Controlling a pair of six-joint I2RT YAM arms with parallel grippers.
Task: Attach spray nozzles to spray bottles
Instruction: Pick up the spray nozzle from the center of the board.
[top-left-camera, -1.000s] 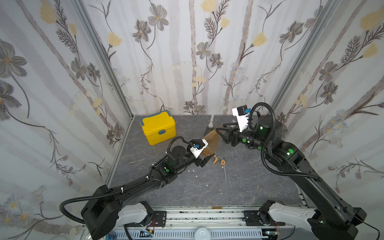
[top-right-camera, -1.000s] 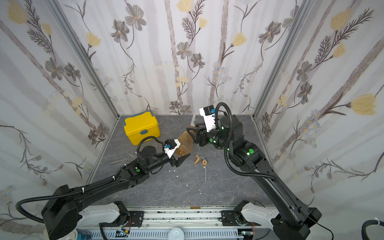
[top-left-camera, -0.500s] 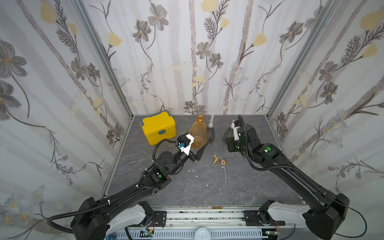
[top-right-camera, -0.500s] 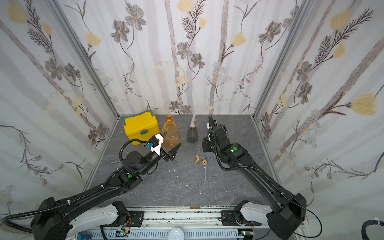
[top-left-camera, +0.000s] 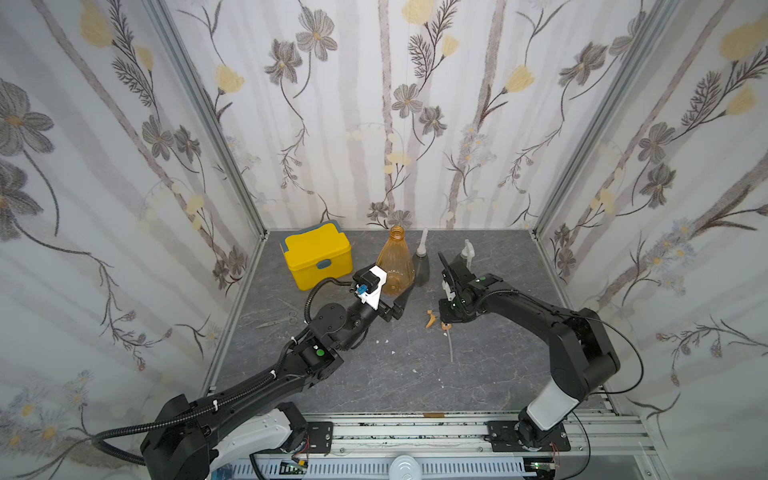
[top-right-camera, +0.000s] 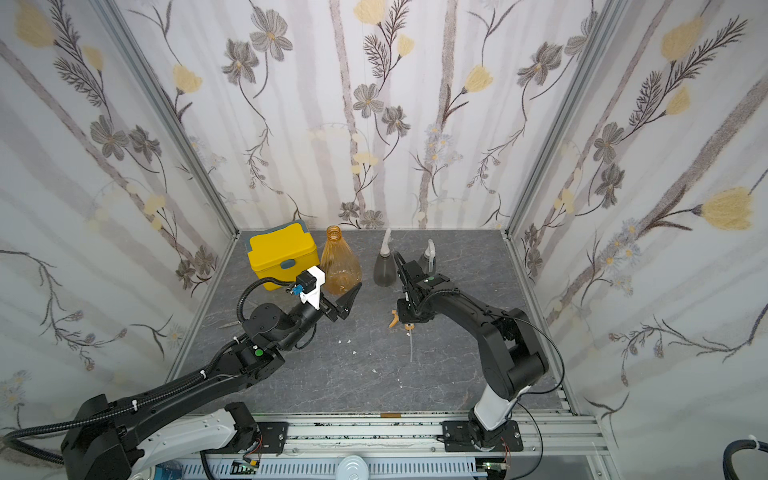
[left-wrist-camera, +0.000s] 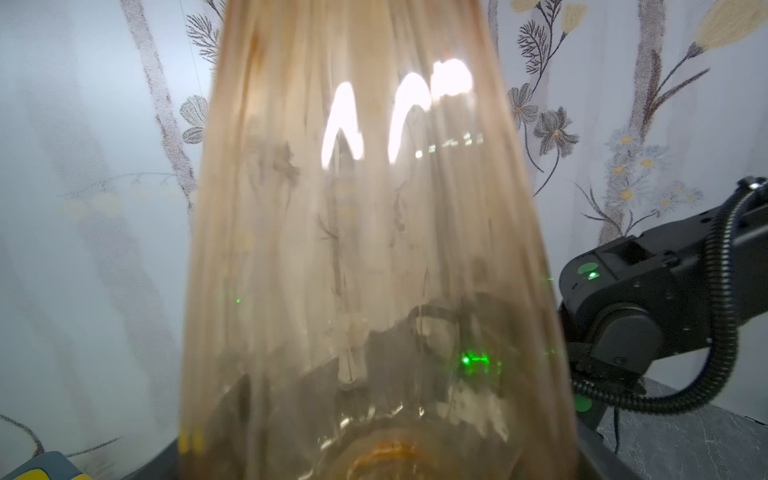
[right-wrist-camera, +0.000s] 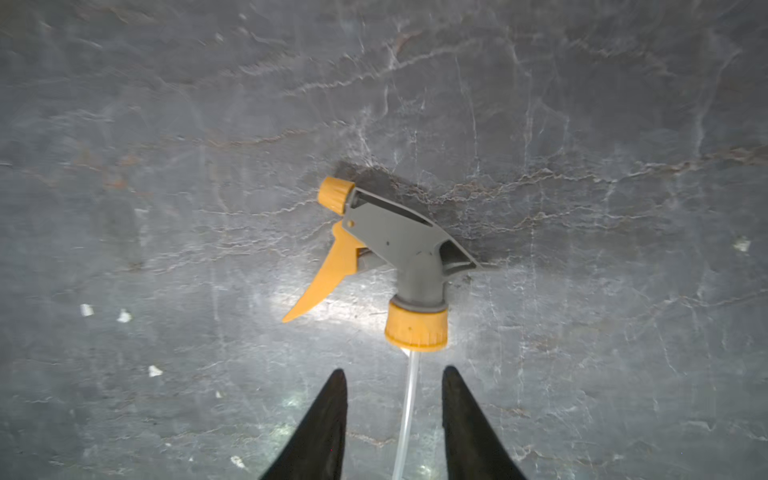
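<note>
The amber spray bottle (top-left-camera: 395, 262) is held upright in the air, without a nozzle, well above the table. My left gripper (top-left-camera: 397, 299) is shut on its lower body. In the left wrist view the bottle (left-wrist-camera: 374, 249) fills the frame and hides the jaws. An orange and grey spray nozzle (right-wrist-camera: 390, 253) lies flat on the table (top-left-camera: 415, 374); it also shows in both top views (top-left-camera: 434, 320) (top-right-camera: 399, 322). My right gripper (right-wrist-camera: 395, 372) hangs open just above it, its fingers on either side of the clear dip tube (right-wrist-camera: 409, 399) without touching. Two grey spray bottles (top-left-camera: 420, 266) (top-right-camera: 428, 255) stand at the back with whitish nozzles on.
A yellow lidded box (top-left-camera: 318, 259) sits at the back left. Small scissors (top-left-camera: 278, 318) lie on the table left of my left arm. White crumbs (top-left-camera: 386, 343) are scattered mid-table. Floral walls close in three sides.
The amber bottle went from tilted to upright, still lifted in my left gripper and now higher. My right arm came down over the orange nozzle and its jaws narrowed.
</note>
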